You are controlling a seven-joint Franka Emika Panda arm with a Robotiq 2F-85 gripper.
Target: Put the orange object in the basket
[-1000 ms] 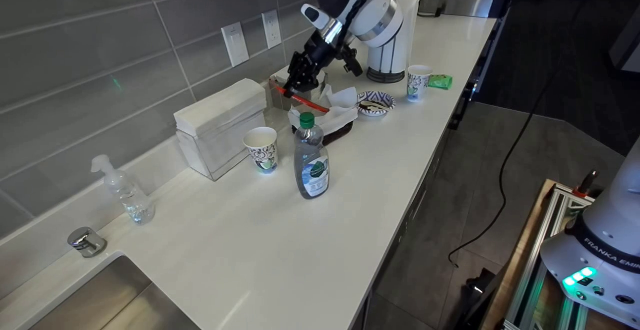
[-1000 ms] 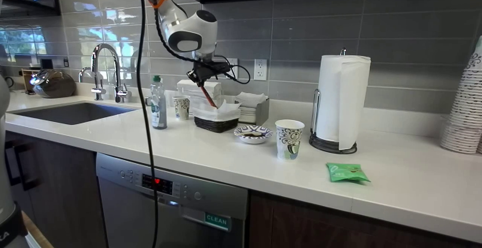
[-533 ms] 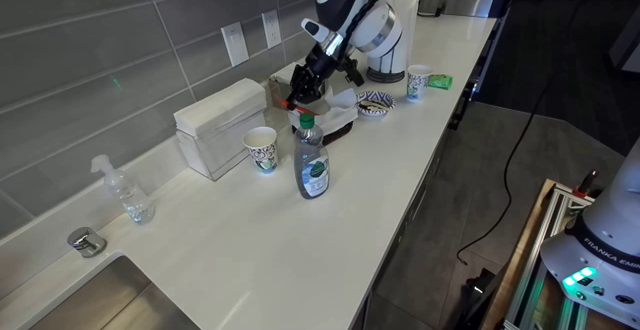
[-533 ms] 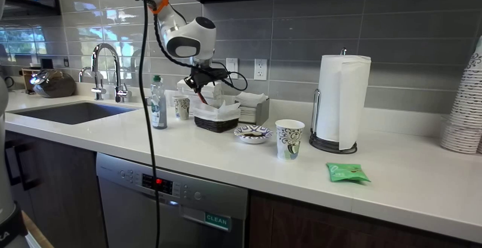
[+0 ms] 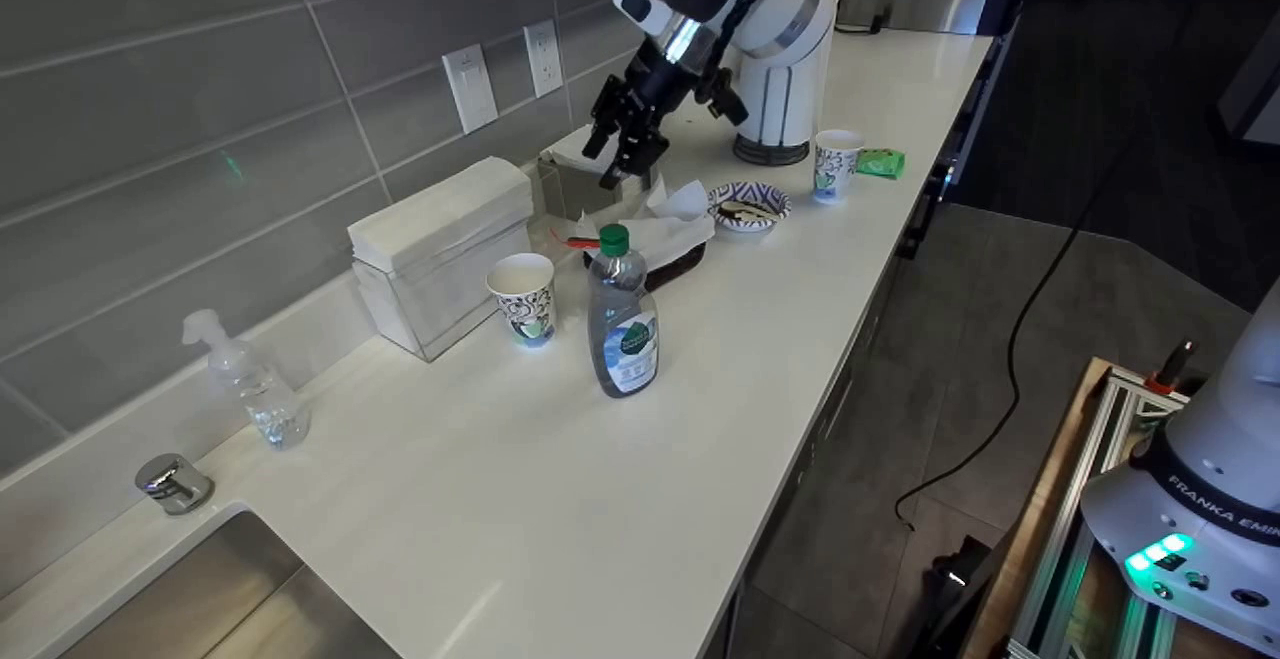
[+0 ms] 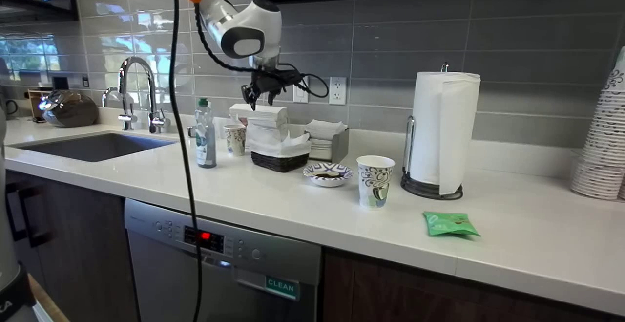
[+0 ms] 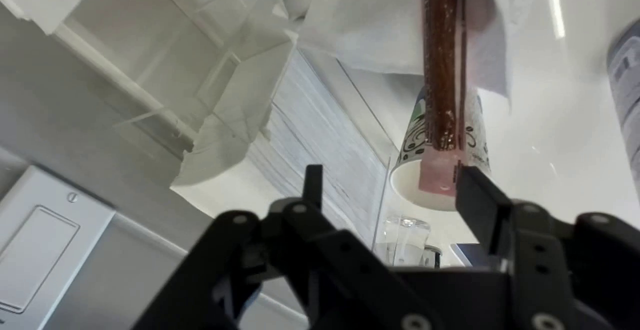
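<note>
The orange object (image 7: 444,64), a reddish-brown stick in a clear wrapper with a pinkish end, rests on white paper lining the basket. One end juts past the rim, and in an exterior view that red end (image 5: 582,242) shows left of the green bottle cap. The basket (image 6: 280,162) is low, dark and woven. My gripper (image 5: 601,165) hangs above it, apart from the object. In the wrist view the fingers (image 7: 480,197) stand wide apart with nothing held between them; the object lies beyond them.
A dish soap bottle (image 5: 623,329) and a paper cup (image 5: 525,301) stand close to the basket. Napkin holders (image 5: 445,259) line the wall. A patterned bowl (image 6: 328,174), another cup (image 6: 375,180), a paper towel roll (image 6: 442,131) and a green packet (image 6: 450,223) are also on the counter.
My gripper has gone from shut on the orange object to open, after dipping toward the basket and then rising. The orange object has come down onto the basket's paper.
</note>
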